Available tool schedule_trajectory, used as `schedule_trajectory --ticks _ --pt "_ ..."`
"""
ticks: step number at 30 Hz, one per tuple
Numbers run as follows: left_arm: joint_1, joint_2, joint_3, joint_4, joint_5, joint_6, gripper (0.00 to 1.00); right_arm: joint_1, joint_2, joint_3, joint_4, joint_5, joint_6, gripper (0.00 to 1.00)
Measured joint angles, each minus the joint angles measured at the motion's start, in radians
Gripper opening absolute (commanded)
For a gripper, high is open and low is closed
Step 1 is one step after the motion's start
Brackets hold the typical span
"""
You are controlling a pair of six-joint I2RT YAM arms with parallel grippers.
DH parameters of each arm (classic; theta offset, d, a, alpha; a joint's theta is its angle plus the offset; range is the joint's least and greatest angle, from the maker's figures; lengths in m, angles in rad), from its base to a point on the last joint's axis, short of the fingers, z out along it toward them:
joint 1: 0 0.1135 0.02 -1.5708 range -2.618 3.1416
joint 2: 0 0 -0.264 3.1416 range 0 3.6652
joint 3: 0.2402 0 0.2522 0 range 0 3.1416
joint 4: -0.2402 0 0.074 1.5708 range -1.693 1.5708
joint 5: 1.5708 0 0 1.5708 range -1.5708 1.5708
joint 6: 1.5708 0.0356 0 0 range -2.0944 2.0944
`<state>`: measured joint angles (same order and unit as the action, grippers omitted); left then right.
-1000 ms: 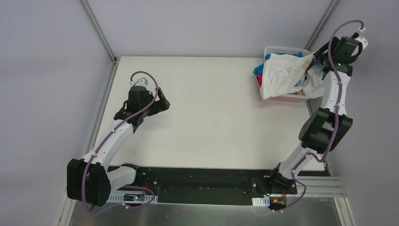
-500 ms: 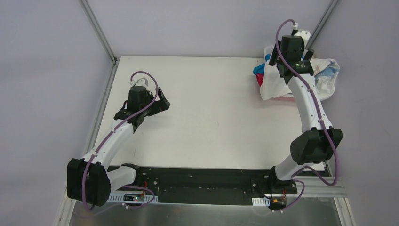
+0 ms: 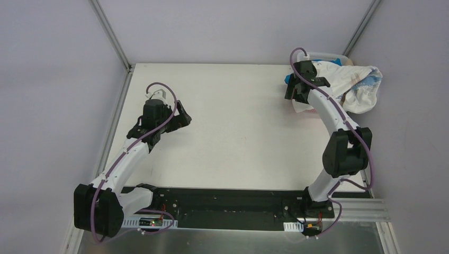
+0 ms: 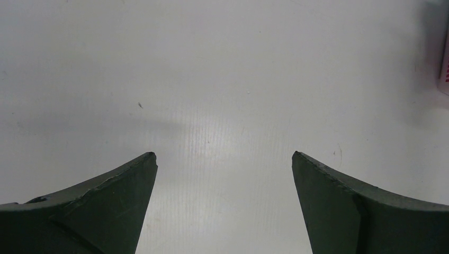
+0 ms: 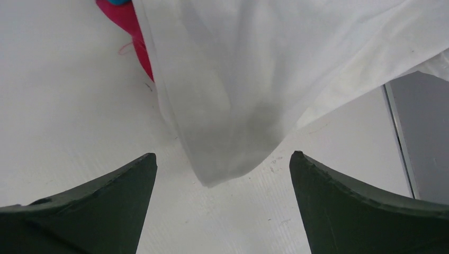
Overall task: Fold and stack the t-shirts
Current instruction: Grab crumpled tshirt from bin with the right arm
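Note:
The white t-shirt [image 3: 361, 84] with blue and brown print lies draped over the basket at the far right corner, and part of it hangs past the table's right edge. In the right wrist view its plain white cloth [image 5: 238, 79] hangs down to the table. A magenta-pink tee [image 5: 127, 24] shows beside it. A bright blue tee [image 3: 289, 79] pokes out at the basket's left. A bit of the tan tee shows at the basket's back right corner. My right gripper [image 3: 296, 96] [image 5: 222, 159] is open and empty, just short of the white hem. My left gripper [image 3: 182, 117] [image 4: 224, 156] is open and empty over bare table.
The white slotted basket [image 3: 324, 54] stands at the table's far right corner, mostly covered by cloth. The white table [image 3: 233, 127] stretches between the two arms. Metal frame posts rise at the far corners. A sliver of the basket shows at the right edge of the left wrist view [image 4: 445, 63].
My right arm swung from the basket's right side over to its left front. The white tee was flung right and now drapes off the table edge. My left arm barely shifted.

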<state>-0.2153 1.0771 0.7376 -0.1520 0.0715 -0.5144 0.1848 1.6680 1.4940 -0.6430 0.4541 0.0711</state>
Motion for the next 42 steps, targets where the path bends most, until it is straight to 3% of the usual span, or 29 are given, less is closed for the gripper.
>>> schedule_trajectory --ticks 4,14,17,24,33,42 --pt "0.0 -0.002 -0.002 -0.001 -0.001 0.0 1.0 -0.004 0.091 0.018 -0.005 0.05 -0.002 0.89" --pt "0.0 -0.002 -0.002 -0.001 -0.002 0.0 1.0 -0.006 0.158 0.037 0.01 0.171 -0.015 0.25" --pt "0.0 -0.002 -0.002 -0.001 -0.002 0.0 1.0 -0.01 0.156 0.037 0.014 0.196 -0.018 0.0" --pt "0.0 -0.002 -0.002 -0.001 -0.001 0.0 1.0 -0.019 0.076 0.026 0.055 0.209 -0.035 0.0" --pt "0.0 -0.002 -0.002 -0.001 -0.001 -0.001 1.0 -0.051 -0.116 0.1 0.262 0.259 -0.168 0.0" --pt "0.0 -0.011 -0.002 -0.001 -0.002 -0.002 1.0 -0.108 -0.066 0.546 0.469 0.319 -0.36 0.0"
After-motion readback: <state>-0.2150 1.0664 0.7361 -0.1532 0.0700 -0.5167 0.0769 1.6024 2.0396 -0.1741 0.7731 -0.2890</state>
